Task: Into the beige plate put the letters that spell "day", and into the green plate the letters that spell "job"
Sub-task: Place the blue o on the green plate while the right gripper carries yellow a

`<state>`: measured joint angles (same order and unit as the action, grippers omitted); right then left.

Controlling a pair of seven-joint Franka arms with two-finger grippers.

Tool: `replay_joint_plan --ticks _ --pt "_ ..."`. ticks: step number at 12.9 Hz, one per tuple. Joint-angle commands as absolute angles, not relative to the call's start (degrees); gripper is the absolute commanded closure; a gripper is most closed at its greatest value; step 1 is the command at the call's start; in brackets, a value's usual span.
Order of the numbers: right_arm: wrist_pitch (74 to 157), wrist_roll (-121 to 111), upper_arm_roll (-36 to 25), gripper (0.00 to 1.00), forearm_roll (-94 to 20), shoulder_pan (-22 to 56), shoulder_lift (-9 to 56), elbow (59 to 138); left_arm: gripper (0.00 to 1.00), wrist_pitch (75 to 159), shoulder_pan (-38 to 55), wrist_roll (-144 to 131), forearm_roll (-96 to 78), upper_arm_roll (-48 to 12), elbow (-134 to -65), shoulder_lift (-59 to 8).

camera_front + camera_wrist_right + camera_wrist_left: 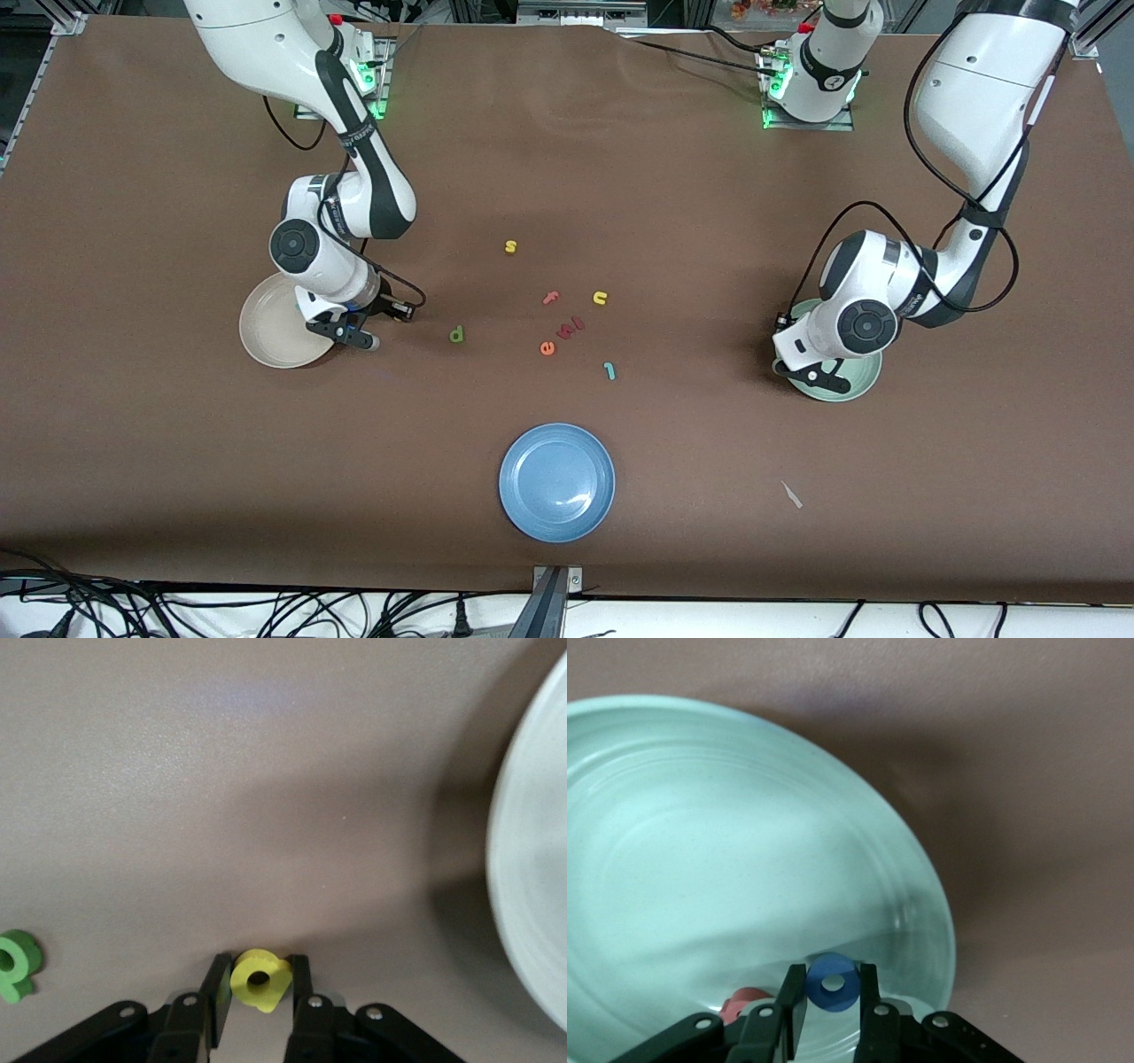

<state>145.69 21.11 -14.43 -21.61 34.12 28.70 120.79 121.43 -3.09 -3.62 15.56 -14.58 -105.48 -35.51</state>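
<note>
The right hand (pixel 257 992) is clamped on the yellow a (pixel 260 979), low at the table just beside the beige plate (pixel 266 332). That looks like a fresh pick, made so the letter can go into that plate. The dark green d (pixel 457 334) lies on the table near it, toward the middle.

The left hand (pixel 833 1005) is closed on the blue o (pixel 832 981), held just above the green plate (pixel 700 859). A pinkish-red letter, probably the b (pixel 742 1003), already lies in that plate next to it. I judge the o is about to be let go there.

The teal j (pixel 609 370) waits on the brown table (pixel 177 487) among the spare letters: an orange e (pixel 547 348), a pink f (pixel 551 298), a yellow u (pixel 600 298) and a yellow s (pixel 510 246). A blue plate (pixel 557 481) sits nearest the front camera. I cannot find the y.
</note>
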Motion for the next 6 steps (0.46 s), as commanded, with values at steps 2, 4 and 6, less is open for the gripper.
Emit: replay_joint_plan --ticks 2,4,6 --pt "145.99 19.52 -13.97 0.72 -22.94 33.66 29.01 120.06 0.00 121.99 -3.60 -3.96 14.33 -15.12 -107.67 -32.52" --pt "143.46 18.73 -14.32 0.74 -22.77 33.66 27.87 119.01 0.00 120.77 -3.60 -3.78 14.33 -15.12 -107.49 -31.04" --pt "139.59 16.98 -16.07 0.74 -22.59 33.66 26.29 117.78 0.00 117.17 -3.43 -3.87 14.24 -15.38 -106.88 -28.93"
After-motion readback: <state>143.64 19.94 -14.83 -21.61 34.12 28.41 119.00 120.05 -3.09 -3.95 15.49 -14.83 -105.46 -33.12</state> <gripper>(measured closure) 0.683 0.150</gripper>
